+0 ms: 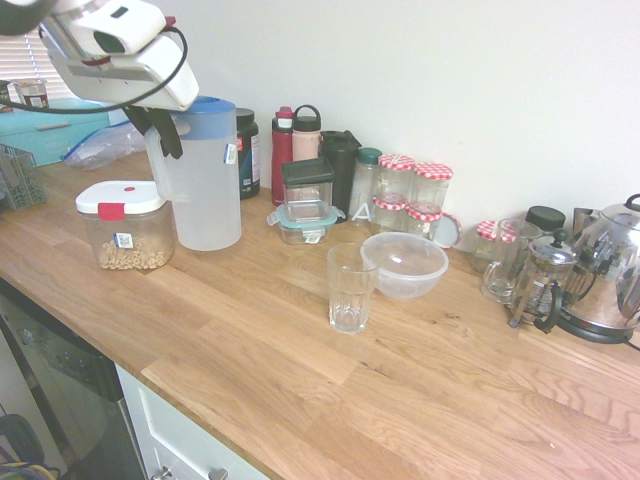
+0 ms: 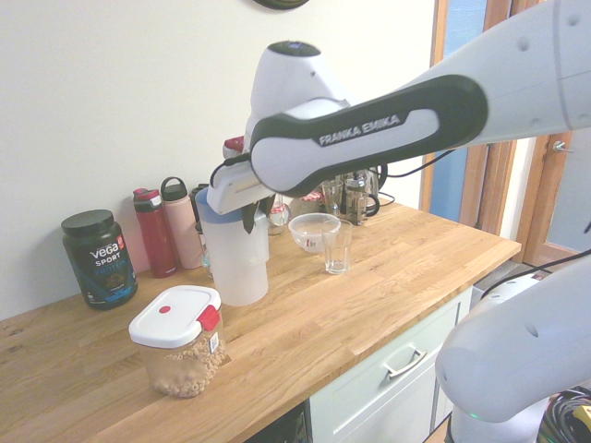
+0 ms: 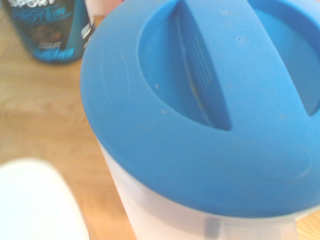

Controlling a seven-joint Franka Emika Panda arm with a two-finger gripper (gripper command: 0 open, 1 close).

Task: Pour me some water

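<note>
Water jug (image 1: 207, 190) with blue lid (image 3: 210, 100) stands upright on the wooden counter (image 1: 300, 380), gripper (image 1: 160, 135) at its handle; whether its fingers are spread cannot be told. A cereal box (image 1: 125, 225) sits at the jug's 8 o'clock, a glass (image 1: 352, 287) and bowl (image 1: 405, 265) toward 4 o'clock.

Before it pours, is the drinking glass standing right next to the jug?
No, the drinking glass stands apart from the jug, by the clear bowl.

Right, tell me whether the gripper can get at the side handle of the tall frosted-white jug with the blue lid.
Probably yes: the gripper hangs right by the jug at its handle side, just under the blue lid, with nothing between them.
</note>
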